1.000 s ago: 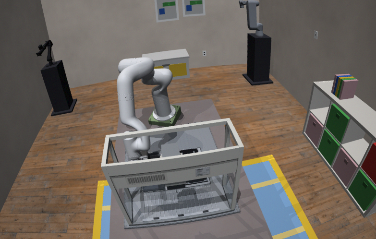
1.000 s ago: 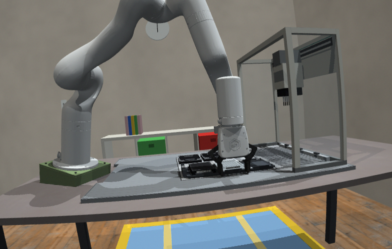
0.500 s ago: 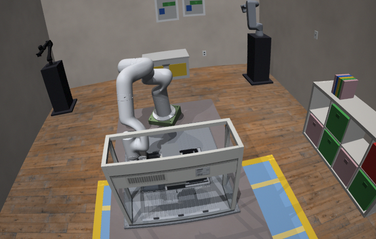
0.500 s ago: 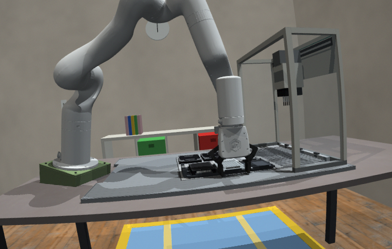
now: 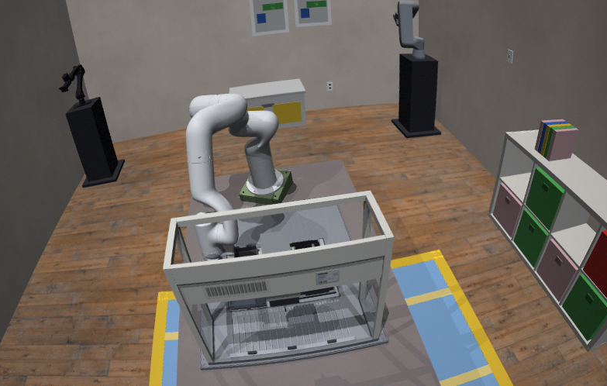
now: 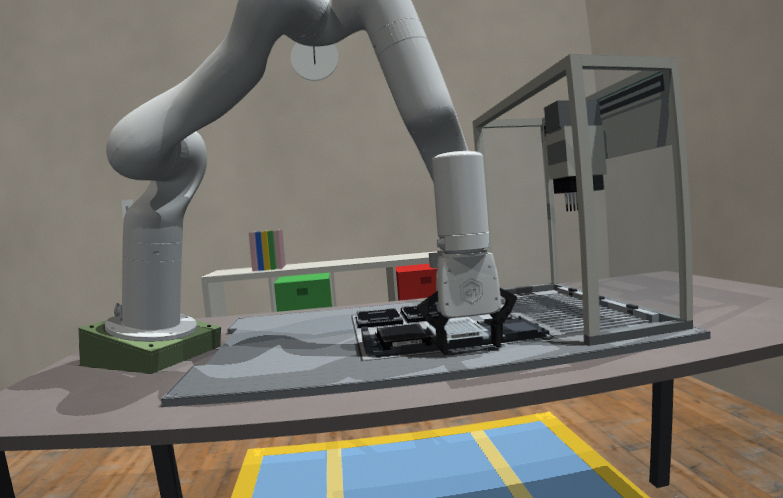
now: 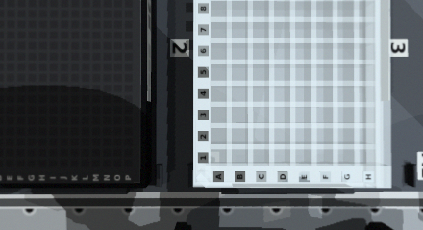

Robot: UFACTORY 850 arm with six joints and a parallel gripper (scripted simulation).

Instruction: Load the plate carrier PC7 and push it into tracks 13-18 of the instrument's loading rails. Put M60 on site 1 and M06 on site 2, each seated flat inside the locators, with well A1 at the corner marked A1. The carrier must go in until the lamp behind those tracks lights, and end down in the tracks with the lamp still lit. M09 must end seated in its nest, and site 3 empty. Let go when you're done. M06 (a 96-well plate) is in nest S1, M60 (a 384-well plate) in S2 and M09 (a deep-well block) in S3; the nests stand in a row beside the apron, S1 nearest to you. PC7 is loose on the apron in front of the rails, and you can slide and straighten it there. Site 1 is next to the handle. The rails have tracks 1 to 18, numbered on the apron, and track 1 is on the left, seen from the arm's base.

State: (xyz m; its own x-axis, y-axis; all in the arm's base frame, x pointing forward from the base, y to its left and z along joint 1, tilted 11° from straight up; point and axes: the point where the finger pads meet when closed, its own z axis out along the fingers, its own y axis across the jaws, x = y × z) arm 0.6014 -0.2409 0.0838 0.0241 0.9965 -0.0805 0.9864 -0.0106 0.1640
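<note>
My gripper is open and hangs low over the plate carrier PC7 on the apron, its fingers on either side of the white 96-well plate M06. In the wrist view M06 lies between the site labels 2 and 3, with its A and 1 marks meeting at the lower left corner. The black 384-well plate M60 lies to its left; it also shows on the carrier. The fingertips are out of the wrist view. The dark site 3 lies towards the rails.
Dark nests stand behind the carrier. The instrument's frame with its loading rails stands right of the carrier; a pipetting head hangs inside. The frame's top bar hides the gripper in the top view.
</note>
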